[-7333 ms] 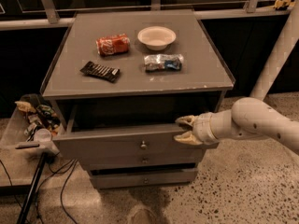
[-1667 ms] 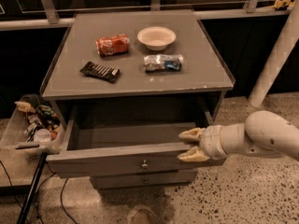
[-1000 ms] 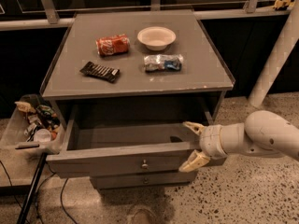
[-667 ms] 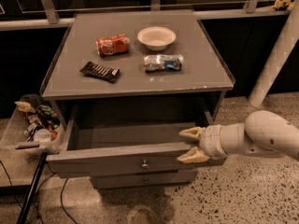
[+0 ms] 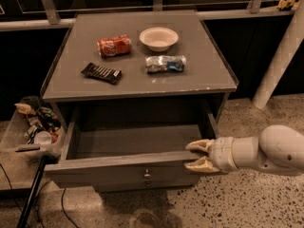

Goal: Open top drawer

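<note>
The top drawer [image 5: 118, 167] of the grey cabinet stands pulled out, and its plain grey interior [image 5: 133, 141] shows nothing in it. A small round metal knob [image 5: 147, 174] sits at the centre of its front. My gripper [image 5: 195, 155] comes in from the right on a white arm [image 5: 266, 151]. It sits at the right end of the drawer front, with one cream finger [image 5: 199, 145] over the top rim and the other below on the front face, closing on that edge. The lower drawers are mostly hidden beneath the open one.
On the cabinet top [image 5: 142, 87] lie a red crushed can [image 5: 114, 45], a white bowl [image 5: 158, 38], a dark snack bar [image 5: 100, 72] and a blue-silver packet [image 5: 165, 63]. A bin of clutter [image 5: 33, 127] and a black pole [image 5: 31, 194] stand at the left, and a white post [image 5: 280, 61] at the right.
The drawer has been pulled out from nearly shut. The fingers have narrowed at the drawer's right end and are closing on it.
</note>
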`<action>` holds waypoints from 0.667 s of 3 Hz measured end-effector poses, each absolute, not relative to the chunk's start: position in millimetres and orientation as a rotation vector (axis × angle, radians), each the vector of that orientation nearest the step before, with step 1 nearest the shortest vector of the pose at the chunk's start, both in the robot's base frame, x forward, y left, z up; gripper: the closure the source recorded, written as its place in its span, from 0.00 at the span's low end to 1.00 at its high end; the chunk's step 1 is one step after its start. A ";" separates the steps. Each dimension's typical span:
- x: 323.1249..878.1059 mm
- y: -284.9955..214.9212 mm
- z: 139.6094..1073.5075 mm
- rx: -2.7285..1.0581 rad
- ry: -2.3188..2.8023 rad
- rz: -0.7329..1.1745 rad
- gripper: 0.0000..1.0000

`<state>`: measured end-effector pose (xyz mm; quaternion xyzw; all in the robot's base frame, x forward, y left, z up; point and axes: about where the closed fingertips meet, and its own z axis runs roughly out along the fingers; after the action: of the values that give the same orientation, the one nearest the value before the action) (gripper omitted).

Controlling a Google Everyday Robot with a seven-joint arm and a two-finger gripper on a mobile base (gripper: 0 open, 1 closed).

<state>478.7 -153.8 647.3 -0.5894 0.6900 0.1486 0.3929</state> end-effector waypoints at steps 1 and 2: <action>478.6 -153.7 651.4 -1.496 1.751 0.377 1.00; 459.4 -150.5 659.2 -1.484 1.724 0.371 1.00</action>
<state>459.4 -150.5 659.2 -0.5882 0.6836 0.1471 0.4063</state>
